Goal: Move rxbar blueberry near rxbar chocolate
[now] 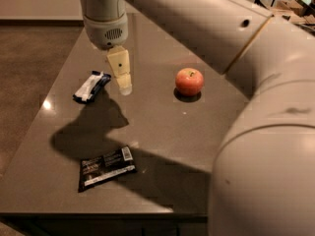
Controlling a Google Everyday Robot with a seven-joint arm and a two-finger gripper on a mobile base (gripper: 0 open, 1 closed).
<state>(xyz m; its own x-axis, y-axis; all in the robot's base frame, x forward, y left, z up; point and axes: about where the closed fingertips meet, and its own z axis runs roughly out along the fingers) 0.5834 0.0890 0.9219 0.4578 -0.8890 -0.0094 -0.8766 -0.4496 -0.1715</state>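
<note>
Hand (123,85) hung over table (162,127), just beside blue bar (91,86) near left edge.
Hand state: could not tell. Black bar (107,167) lay near front-left corner.

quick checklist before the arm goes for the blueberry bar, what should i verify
1. rxbar blueberry in view, flat near the table's left edge: ok.
2. gripper lined up over the bar: not ok, it hangs beside it, on the apple's side.
3. Bar grasped: not ok, it lies on the table.
4. rxbar chocolate in view near the front edge: ok.
5. Apple out of the stretch between the two bars: ok, it sits well off to one side.
</note>
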